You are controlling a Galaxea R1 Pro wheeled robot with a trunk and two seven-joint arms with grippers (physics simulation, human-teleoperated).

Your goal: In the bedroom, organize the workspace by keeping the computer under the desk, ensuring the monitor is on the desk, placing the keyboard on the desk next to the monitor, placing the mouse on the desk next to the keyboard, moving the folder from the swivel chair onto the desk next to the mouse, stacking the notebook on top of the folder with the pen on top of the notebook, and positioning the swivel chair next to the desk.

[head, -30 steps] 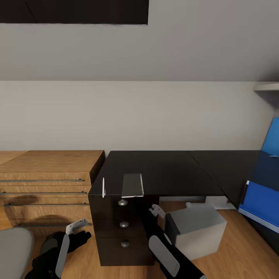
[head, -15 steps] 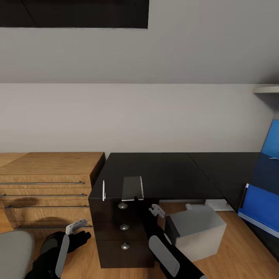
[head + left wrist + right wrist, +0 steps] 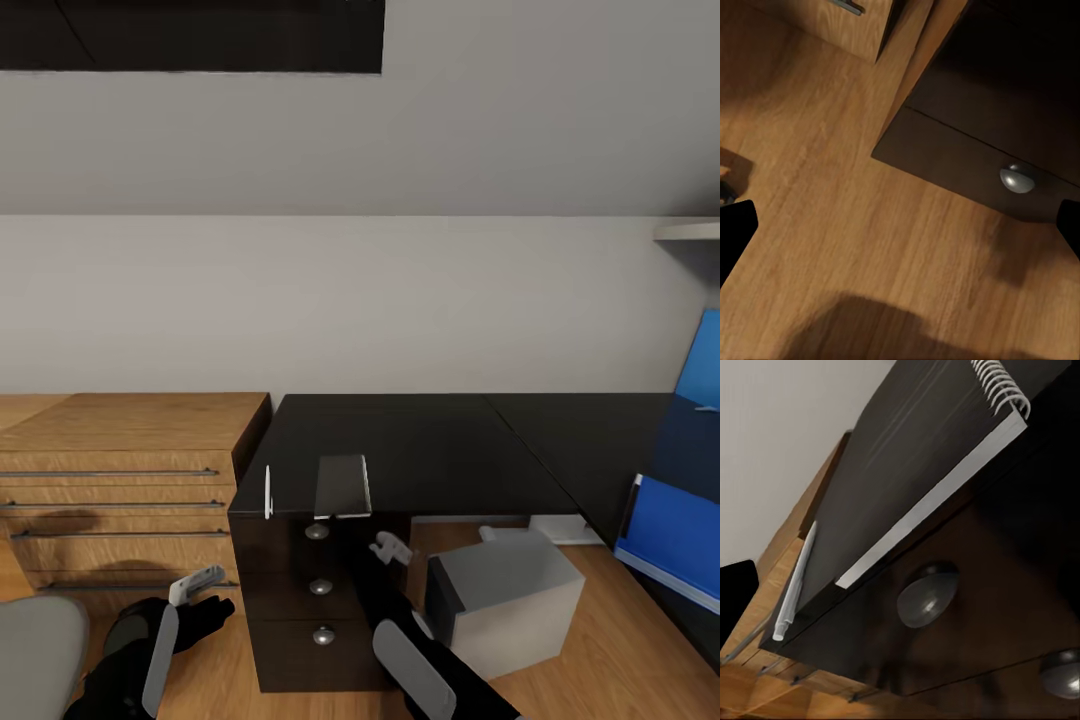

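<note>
Notebook (image 3: 342, 485) lies at the desk (image 3: 430, 440) front edge beside the pen (image 3: 267, 490), so we raise our right gripper (image 3: 388, 547), fingers seemingly apart and empty, clear of the drawers first.
</note>
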